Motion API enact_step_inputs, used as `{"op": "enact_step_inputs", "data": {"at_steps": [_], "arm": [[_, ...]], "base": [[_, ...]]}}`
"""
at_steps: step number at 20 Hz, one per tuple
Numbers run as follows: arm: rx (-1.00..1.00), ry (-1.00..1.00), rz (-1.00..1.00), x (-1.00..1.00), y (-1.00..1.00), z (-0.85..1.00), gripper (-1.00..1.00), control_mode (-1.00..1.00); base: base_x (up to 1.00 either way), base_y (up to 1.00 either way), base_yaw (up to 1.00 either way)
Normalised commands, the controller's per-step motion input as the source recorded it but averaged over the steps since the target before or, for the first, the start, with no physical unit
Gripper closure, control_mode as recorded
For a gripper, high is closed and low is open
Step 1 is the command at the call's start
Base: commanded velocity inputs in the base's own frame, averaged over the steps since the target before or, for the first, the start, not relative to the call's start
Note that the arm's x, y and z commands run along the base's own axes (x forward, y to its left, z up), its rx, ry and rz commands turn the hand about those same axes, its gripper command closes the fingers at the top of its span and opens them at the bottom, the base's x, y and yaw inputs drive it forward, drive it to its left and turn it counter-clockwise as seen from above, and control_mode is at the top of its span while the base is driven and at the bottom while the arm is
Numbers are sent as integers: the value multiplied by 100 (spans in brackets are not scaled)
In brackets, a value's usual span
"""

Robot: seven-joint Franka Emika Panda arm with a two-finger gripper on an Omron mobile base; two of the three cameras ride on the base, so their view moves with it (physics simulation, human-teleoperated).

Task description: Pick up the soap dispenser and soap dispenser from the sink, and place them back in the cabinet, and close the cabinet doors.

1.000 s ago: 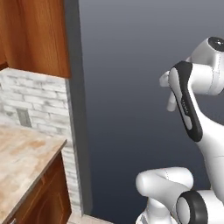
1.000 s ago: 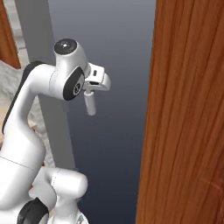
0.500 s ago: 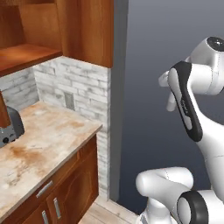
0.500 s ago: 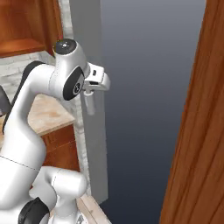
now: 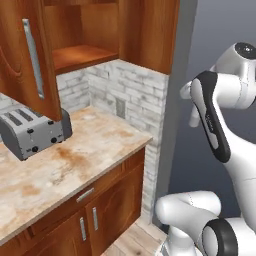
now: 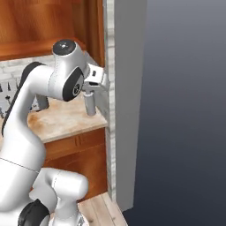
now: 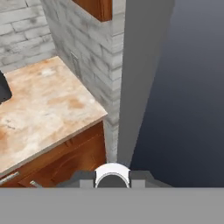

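Note:
My gripper (image 7: 112, 180) is shut on a pale soap dispenser (image 7: 112, 171), which shows as a white round shape between the fingertips. In the right base view the bottle (image 6: 90, 105) hangs below the hand, in front of the counter's right end. The reddish-brown cabinet (image 5: 100, 30) stands open up on the left, with its inner shelf (image 5: 82, 54) bare where it shows. One cabinet door (image 5: 22, 55) with a long silver bar handle is swung out at the far left. The gripper is well to the right of the cabinet and lower than it. The sink is out of view.
A grey toaster (image 5: 32, 131) sits on the marbled counter (image 5: 80, 160) under the open door. Wooden fronts with short silver handles (image 5: 95, 217) lie below the counter. A tall grey wall panel (image 6: 128, 101) ends the counter on the right, close to the hand.
Both base views have swung with the base: the counter, the toaster and the open cabinet have come into view from the left. The arm keeps the same pose, still gripping the bottle.

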Motion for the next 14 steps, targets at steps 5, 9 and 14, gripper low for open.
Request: {"op": "enact_step_inputs", "data": {"at_steps": [5, 9, 14], "arm": [[0, 0, 0, 0, 0, 0, 100, 100], [0, 0, 0, 0, 0, 0, 100, 100], [0, 0, 0, 0, 0, 0, 100, 100]], "base": [[37, 17, 38], [39, 11, 38], [38, 4, 37]]}}
